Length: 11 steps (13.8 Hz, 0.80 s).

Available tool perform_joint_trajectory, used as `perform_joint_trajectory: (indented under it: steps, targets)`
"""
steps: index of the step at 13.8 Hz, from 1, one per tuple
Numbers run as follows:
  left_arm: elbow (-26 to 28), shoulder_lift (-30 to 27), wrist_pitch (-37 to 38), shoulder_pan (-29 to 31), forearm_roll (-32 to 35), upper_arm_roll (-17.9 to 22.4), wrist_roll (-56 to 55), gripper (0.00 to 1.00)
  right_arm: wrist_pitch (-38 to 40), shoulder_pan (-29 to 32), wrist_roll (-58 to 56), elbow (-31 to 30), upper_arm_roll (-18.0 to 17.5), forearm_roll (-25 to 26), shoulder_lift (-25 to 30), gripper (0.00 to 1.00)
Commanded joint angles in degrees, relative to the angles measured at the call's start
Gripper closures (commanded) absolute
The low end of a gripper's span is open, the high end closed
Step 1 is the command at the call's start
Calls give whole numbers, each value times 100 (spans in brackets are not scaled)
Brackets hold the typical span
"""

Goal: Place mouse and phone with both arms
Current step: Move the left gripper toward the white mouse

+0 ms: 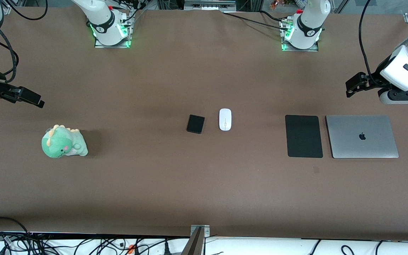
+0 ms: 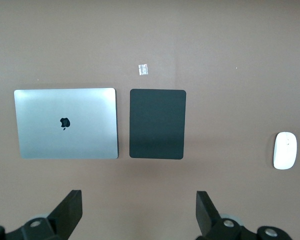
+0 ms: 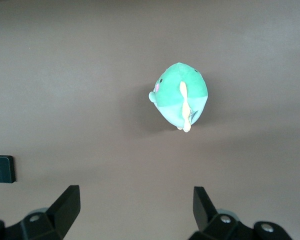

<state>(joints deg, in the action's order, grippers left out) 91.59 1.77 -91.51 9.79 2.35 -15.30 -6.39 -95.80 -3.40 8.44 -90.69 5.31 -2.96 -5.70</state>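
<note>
The white mouse point(image 1: 225, 119) lies mid-table, and the small black phone point(image 1: 195, 124) rests right beside it, toward the right arm's end. The mouse point(image 2: 285, 150) also shows in the left wrist view, and a corner of the phone point(image 3: 1, 169) in the right wrist view. My left gripper point(image 1: 355, 85) hangs open in the air over bare table at the left arm's end, close to the laptop, nothing between its fingers point(image 2: 70, 207). My right gripper point(image 1: 27, 97) hangs open over bare table at the right arm's end, by the plush toy, its fingers point(image 3: 67, 202) empty.
A flat black mat point(image 1: 303, 136) and a closed grey laptop point(image 1: 361, 136) lie side by side toward the left arm's end. A green plush dinosaur point(image 1: 63, 142) sits toward the right arm's end. Cables run along the table's front edge.
</note>
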Motion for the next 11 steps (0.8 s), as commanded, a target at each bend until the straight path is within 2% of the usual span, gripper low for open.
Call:
perform_joint_trajectory:
  steps: [1,11]
  targets:
    - [8,-89,90,67,-138,-34,50,0,97,33,-45,78,-56,41,17,0]
    - [8,-19,63,-12,-147,-52,41,0,97,33,-71,78,-56,50,17,0]
